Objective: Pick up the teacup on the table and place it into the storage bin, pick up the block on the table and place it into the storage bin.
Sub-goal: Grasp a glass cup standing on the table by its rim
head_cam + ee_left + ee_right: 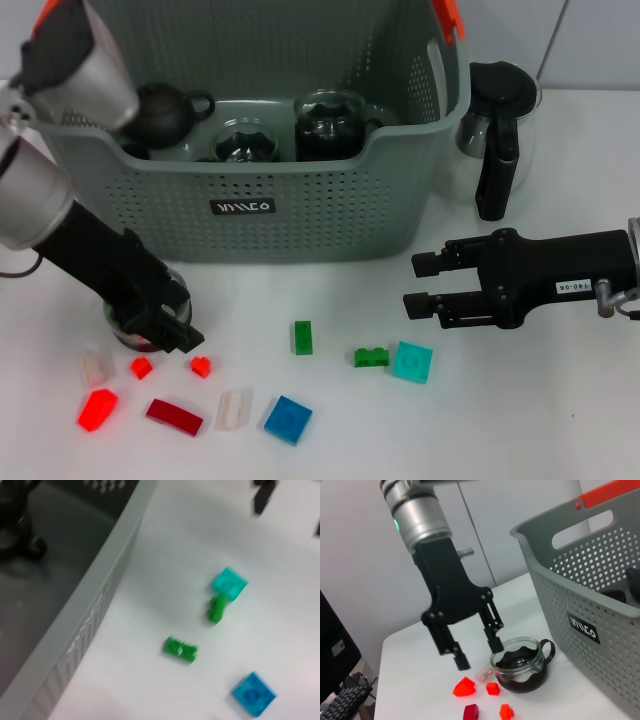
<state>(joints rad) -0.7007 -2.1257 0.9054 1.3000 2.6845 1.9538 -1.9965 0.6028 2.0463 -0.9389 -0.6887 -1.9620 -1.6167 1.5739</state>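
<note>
Left gripper (477,652) low over table (520,420), fingers partly open, holding nothing; one finger at rim of glass teacup (520,664), other finger clear of it. Teacup stands on table just in front of storage bin (300,190). Red blocks (464,687) lie just beside the left gripper. Right gripper (412,285) open, empty, hovering right of the bin; teal block (412,362) just below it, green block (302,338) further off.

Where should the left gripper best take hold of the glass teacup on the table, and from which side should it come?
Probably the rim, from above. The teacup stands upright on the table, mouth open, handle toward the storage bin. The left gripper hangs open just above it, one of its fingers at the rim, so pinching the wall opposite the handle looks simplest.
</note>
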